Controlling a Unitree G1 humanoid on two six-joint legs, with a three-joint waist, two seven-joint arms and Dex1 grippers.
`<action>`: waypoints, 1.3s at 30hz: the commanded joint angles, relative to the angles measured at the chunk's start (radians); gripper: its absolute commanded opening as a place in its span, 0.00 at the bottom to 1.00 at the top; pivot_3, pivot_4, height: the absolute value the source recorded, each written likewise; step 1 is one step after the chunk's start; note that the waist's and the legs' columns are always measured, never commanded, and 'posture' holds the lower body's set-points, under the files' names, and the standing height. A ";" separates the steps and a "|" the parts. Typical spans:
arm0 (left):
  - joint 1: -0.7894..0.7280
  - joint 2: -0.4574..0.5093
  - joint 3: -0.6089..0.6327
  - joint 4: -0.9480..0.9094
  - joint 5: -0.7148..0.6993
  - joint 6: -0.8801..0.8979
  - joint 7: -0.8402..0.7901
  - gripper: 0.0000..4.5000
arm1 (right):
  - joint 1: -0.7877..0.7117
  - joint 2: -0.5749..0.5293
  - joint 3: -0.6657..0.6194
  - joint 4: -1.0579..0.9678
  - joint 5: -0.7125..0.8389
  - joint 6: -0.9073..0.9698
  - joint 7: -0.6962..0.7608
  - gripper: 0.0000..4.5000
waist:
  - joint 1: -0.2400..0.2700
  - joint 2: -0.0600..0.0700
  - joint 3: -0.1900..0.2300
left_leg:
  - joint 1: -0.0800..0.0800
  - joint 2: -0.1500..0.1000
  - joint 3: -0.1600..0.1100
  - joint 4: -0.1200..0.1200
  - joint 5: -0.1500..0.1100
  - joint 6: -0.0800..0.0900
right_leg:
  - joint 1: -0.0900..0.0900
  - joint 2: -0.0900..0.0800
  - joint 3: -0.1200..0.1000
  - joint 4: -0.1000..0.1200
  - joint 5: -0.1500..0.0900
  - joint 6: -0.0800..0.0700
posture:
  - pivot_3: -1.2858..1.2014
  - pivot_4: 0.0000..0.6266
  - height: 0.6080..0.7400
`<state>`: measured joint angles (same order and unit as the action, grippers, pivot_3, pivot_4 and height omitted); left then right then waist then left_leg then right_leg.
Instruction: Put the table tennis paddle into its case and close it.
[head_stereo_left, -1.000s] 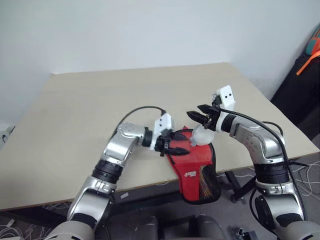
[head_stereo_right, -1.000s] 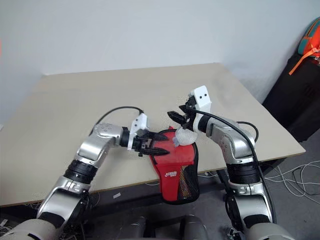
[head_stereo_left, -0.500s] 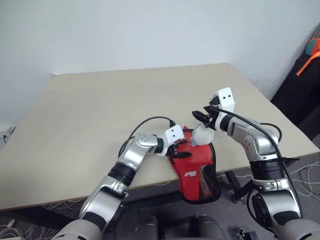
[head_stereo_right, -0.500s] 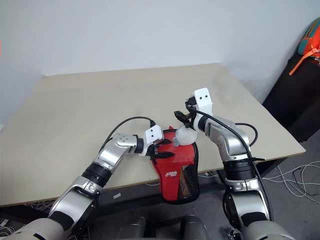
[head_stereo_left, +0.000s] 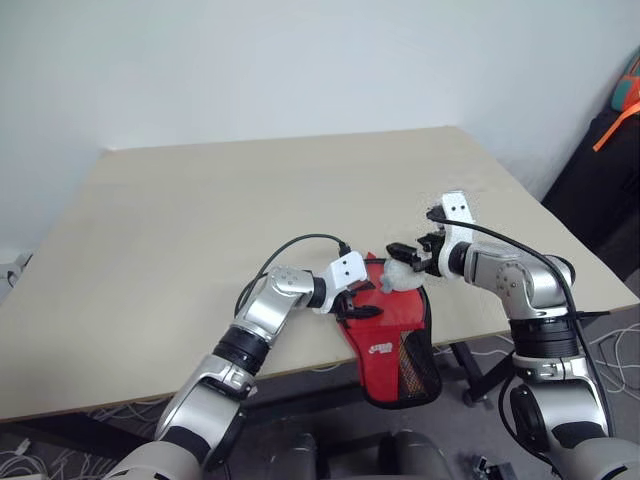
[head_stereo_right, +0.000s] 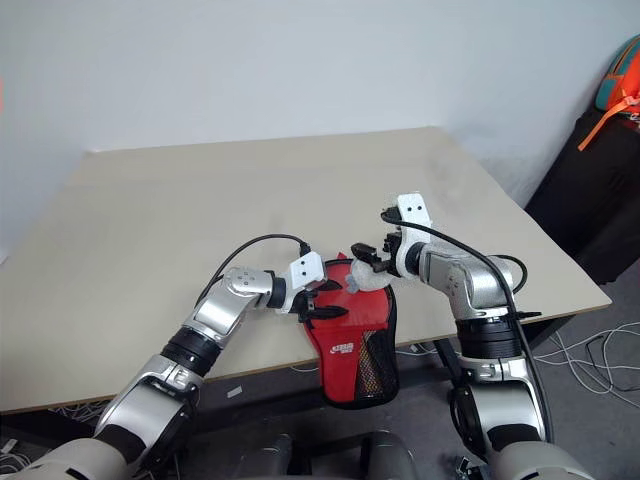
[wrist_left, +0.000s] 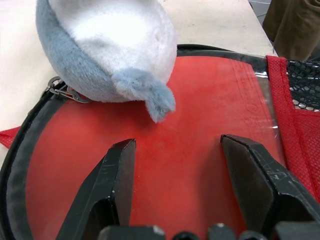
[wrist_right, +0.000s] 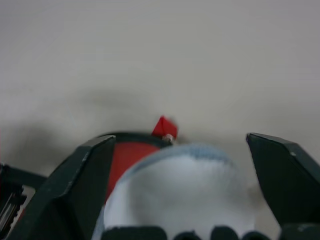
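Observation:
The red case (head_stereo_left: 390, 340) with black trim and a mesh pocket lies at the table's front edge, its narrow end hanging over. A white and grey-blue plush charm (head_stereo_left: 398, 278) on the zip pull (wrist_left: 62, 90) rests on the case's round end. My left gripper (head_stereo_left: 362, 300) is open, its fingers (wrist_left: 112, 180) spread just above the clear panel (wrist_left: 190, 165). A smooth red face shows behind that panel; I cannot tell whether it is the table tennis paddle. My right gripper (head_stereo_left: 408, 255) is open, with a finger (wrist_right: 90, 170) on either side of the charm (wrist_right: 180, 195) and clear of it.
The beige table (head_stereo_left: 200, 220) stretches bare behind and to the left of the case. A black bag with an orange strap (head_stereo_left: 610, 150) stands off the table's right side. Cables (head_stereo_left: 620, 360) lie on the floor below.
My right gripper has sunk towards the case and opened wider around the plush charm. My left gripper came down and to the right onto the case's round end, then stayed still.

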<state>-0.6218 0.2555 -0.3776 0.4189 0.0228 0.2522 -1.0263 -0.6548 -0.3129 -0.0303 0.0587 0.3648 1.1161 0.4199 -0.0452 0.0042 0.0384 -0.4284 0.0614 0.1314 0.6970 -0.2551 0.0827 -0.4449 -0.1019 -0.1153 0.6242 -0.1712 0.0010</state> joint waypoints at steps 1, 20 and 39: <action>0.035 0.011 -0.046 0.017 0.031 0.038 -0.011 0.64 | -0.009 -0.028 0.008 -0.052 0.018 0.050 0.014 0.99 | 0.000 0.000 0.000 | 0.000 0.000 0.000 0.000 0.000 0.000 | 0.000 0.000 0.000 0.000 0.000 0.000 | 0.52 0.00 0.88; 0.018 -0.012 -0.044 0.044 0.039 0.056 0.021 0.64 | 0.027 -0.100 0.115 -0.053 -0.013 0.080 0.061 0.24 | 0.001 0.002 -0.003 | 0.000 -0.001 -0.001 0.000 0.000 0.000 | 0.001 -0.001 -0.001 0.000 0.000 0.000 | 0.52 0.00 0.88; 0.008 -0.029 -0.081 0.065 0.060 0.152 0.021 0.64 | 0.051 -0.387 0.168 -0.067 -0.007 -0.024 0.308 0.07 | 0.038 0.003 -0.003 | 0.000 -0.002 -0.003 0.002 -0.001 0.001 | 0.001 -0.002 -0.002 -0.001 -0.002 -0.002 | 0.52 0.00 0.88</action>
<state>-0.6436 0.2075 -0.4003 0.4238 0.0209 0.3600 -1.0116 -0.5975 -0.6755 0.1650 0.0076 0.3685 1.0970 0.7306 -0.0076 0.0070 0.0352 -0.4281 0.0598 0.1280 0.6989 -0.2558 0.0841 -0.4439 -0.1038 -0.1177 0.6229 -0.1730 -0.0013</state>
